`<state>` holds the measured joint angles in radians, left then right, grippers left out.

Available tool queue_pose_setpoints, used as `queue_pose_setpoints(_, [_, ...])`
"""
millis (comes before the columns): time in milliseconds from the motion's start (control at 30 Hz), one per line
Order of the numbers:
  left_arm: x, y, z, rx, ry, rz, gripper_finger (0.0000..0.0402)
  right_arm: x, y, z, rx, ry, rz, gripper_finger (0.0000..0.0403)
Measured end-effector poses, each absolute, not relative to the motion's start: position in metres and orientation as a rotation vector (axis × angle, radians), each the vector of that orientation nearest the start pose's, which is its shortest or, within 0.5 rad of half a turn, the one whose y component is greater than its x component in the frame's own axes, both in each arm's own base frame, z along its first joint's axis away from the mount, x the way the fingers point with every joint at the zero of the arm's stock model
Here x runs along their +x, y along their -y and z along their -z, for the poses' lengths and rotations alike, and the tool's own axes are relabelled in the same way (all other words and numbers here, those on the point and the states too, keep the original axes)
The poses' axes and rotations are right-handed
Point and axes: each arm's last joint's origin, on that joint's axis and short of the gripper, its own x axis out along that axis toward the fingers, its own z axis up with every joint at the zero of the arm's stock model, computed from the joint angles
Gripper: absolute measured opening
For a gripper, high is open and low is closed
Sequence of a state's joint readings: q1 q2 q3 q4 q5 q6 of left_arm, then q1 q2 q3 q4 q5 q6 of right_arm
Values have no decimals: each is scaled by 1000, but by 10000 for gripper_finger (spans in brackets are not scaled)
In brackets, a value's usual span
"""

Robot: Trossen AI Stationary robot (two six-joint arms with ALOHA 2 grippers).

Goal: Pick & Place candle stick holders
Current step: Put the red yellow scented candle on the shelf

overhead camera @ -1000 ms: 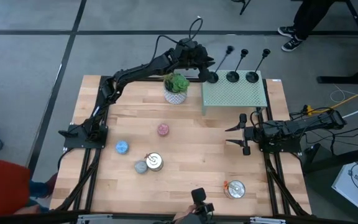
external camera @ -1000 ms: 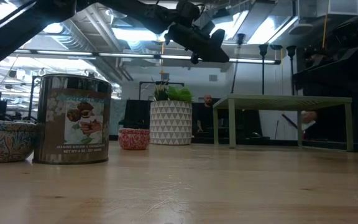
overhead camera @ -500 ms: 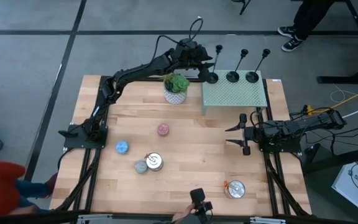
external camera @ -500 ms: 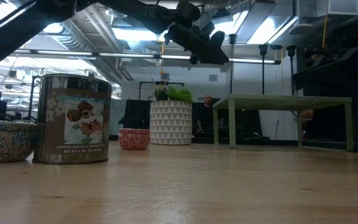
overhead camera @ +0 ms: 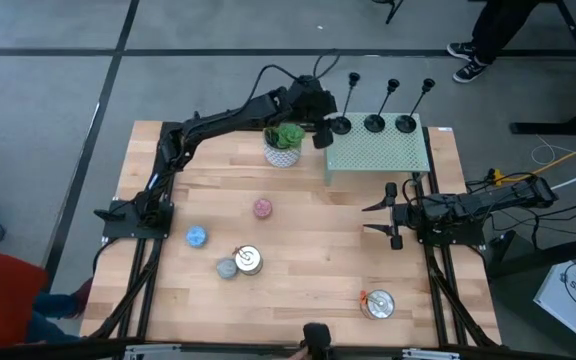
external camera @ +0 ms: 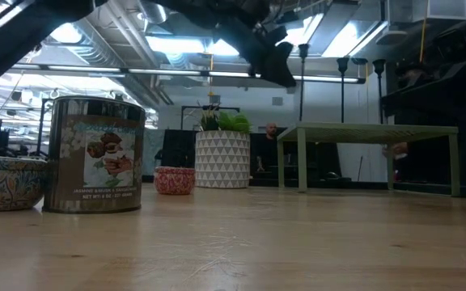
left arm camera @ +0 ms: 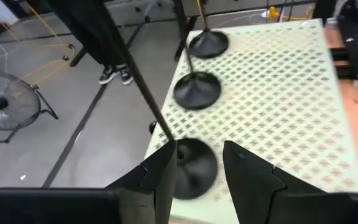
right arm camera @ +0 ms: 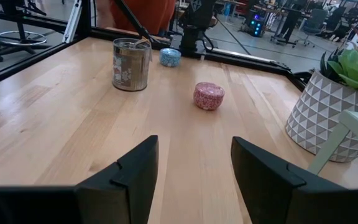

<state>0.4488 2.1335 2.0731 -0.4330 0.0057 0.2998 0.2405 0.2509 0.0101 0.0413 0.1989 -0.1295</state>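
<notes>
Three black candle stick holders stand on their round bases in a row along the far edge of a pale green perforated stand. They also show in the left wrist view. My left gripper is open just left of the leftmost holder. In the left wrist view that holder's base shows beyond the gap between the fingers. In the low view my left gripper is at stem height, beside the stem. My right gripper is open over the table's right side.
A potted plant stands close to my left gripper, left of the stand. A pink candle, a blue candle, a grey candle and two silver tins lie on the wooden table.
The leftmost holder's stem has gone from tilted to upright, its base staying on the stand. My left gripper has then drawn back from the stem, toward the table's near edge, and now sits beside the stand's far left corner.
</notes>
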Motion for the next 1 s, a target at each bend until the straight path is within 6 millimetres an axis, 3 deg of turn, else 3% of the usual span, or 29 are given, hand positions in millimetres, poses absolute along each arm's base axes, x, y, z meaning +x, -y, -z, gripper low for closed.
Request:
queue_pose_setpoints(167, [445,-189,-340,225,-557,-345,111,110,-21,-148,-177,-211,-55,204])
queue_pose_setpoints(433, [449,-141,-340,347,-702,-373,90,111,-21,-145,-184,-241,-57,204])
queue_pose_setpoints(733, [446,-107,-338,345,-787,-362,72,111,-21,-145,-184,-241,-57,204])
queue_pose_setpoints(1000, [430,-83,-328,305,-796,-346,61,111,-21,-145,-185,-242,-57,204])
